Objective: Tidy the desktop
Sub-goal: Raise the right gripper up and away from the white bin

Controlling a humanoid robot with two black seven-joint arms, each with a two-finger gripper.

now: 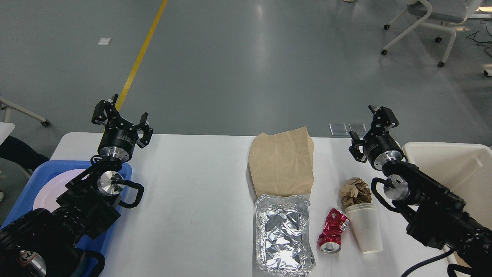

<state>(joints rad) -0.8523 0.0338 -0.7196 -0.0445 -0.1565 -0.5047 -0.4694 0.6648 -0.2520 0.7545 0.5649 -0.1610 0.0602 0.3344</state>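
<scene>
We look down from our head onto the large white rounded-corner tabletop (192,184), which fills the lower part of the view, with grey floor beyond its far edge. Our left arm rises from the lower left corner and reaches up over a blue plastic tray (29,184) holding a pale pink round plate (50,188). Our left hand (123,115) points away from us above the tabletop's far left edge, its two black fingers spread wide apart and holding nothing. Our right arm enters from the lower right and angles up and inward, beside a cream-coloured rectangular bin (453,169). Our right hand (369,130) sits near the far edge, fingers parted and empty. Between the arms lie a flat brown paper bag (282,161), a crumpled silver foil tray (283,236) just nearer us, a crushed red metal can (333,231), and a white plastic cup (367,229) on its side with crumpled brown paper (354,191) at its mouth.
</scene>
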